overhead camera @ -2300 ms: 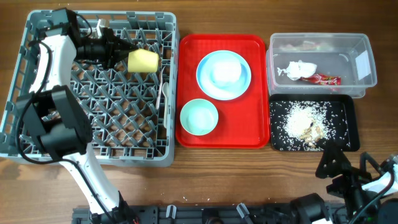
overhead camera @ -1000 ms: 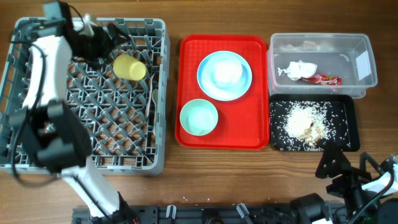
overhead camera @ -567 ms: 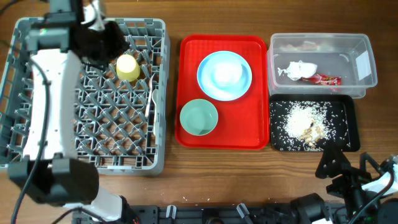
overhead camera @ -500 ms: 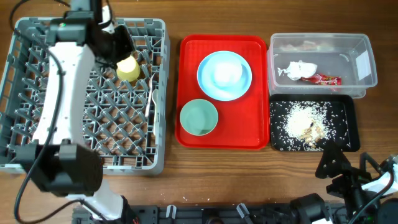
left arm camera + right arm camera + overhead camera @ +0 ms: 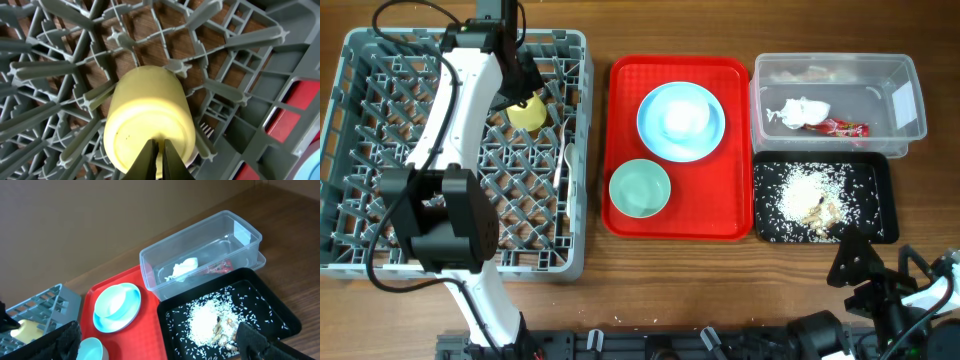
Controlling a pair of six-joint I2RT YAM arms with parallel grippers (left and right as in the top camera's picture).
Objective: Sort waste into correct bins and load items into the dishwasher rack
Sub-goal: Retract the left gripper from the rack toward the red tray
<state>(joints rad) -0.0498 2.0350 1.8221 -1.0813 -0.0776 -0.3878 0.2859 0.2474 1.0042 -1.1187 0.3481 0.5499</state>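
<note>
The yellow cup [image 5: 150,120] stands base-up among the pegs at the back right of the grey dishwasher rack [image 5: 380,255]. My left gripper [image 5: 159,152] hovers just over the cup's base, shut, with nothing between its fingers. My right gripper [image 5: 160,345] is open near the table's front right corner, holding nothing. On the red tray [image 5: 730,215] are a pale-blue plate [image 5: 712,135] carrying a whitish bowl [image 5: 682,112], and a mint bowl [image 5: 640,188]. The clear tub [image 5: 905,70] holds the napkin [image 5: 798,110] and red wrapper [image 5: 842,127]. Rice [image 5: 805,190] lies in the black tray [image 5: 880,175].
A white utensil [image 5: 568,160] lies in the rack's right column beside the cup. The left arm [image 5: 450,120] stretches over the rack from the front. Bare wooden table [image 5: 670,290] runs along the front edge.
The left arm has turned its gripper over the rack. Its jaws, open a second ago, are now shut above the cup, which stays in the rack. The right arm has not moved.
</note>
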